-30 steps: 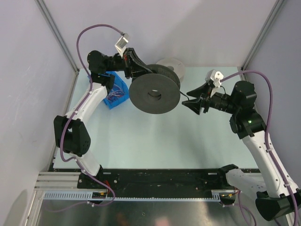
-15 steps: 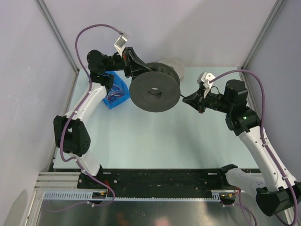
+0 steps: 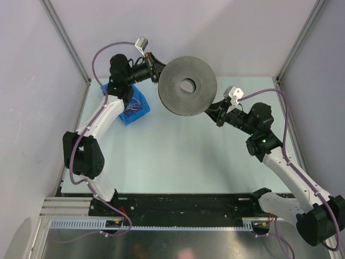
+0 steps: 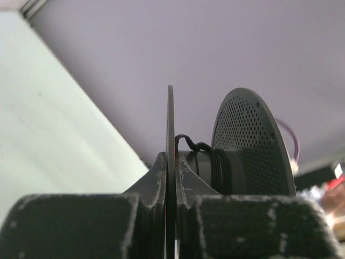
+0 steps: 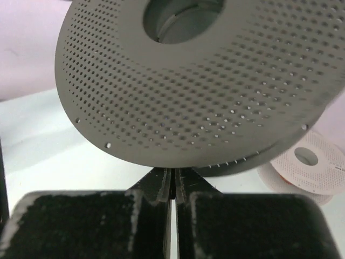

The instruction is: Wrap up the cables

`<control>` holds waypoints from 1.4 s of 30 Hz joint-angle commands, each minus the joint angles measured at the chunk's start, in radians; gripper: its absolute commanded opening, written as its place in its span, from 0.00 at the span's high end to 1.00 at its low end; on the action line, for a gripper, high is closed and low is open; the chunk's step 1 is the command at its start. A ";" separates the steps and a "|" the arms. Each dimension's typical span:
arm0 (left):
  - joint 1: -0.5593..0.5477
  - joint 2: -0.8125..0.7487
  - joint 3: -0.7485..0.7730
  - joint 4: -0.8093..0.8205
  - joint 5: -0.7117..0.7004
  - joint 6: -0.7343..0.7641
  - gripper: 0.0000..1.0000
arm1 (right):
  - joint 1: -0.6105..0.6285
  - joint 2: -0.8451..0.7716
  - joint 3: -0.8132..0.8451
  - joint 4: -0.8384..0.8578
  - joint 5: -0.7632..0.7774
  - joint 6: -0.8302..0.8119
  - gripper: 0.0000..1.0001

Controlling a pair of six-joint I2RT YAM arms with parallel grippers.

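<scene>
A large dark grey perforated spool (image 3: 186,103) is held up at the back of the table, its flat face turned to the top camera. My left gripper (image 3: 157,73) is shut on the edge of one flange (image 4: 170,124). The thin black cable (image 4: 218,162) is wound in several turns on the hub, between the two flanges. My right gripper (image 3: 217,114) sits at the spool's lower right edge. In the right wrist view its jaws (image 5: 173,175) are shut just under the flange (image 5: 188,91), with a dark sliver pinched between the tips. The free run of cable is hidden.
A blue bag (image 3: 135,108) lies on the table under the left arm. A white spool (image 5: 304,170) lies flat on the table beyond the grey spool. Purple-grey walls and metal frame posts close in the back and both sides.
My left gripper has tilted the grey spool up and to the right, so it now faces the camera. My right gripper has moved left and closer, up to the spool's edge.
</scene>
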 commanded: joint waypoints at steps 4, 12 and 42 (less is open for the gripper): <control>-0.012 -0.103 -0.014 -0.320 -0.406 -0.192 1.00 | 0.139 0.016 -0.060 0.278 0.273 0.136 1.00; -0.096 -0.099 -0.071 -0.379 -0.469 -0.200 1.00 | 0.241 0.076 -0.067 0.371 0.416 0.040 1.00; -0.261 0.105 -0.422 -0.004 -0.528 0.038 1.00 | 0.162 0.315 -0.261 0.463 0.494 -0.238 1.00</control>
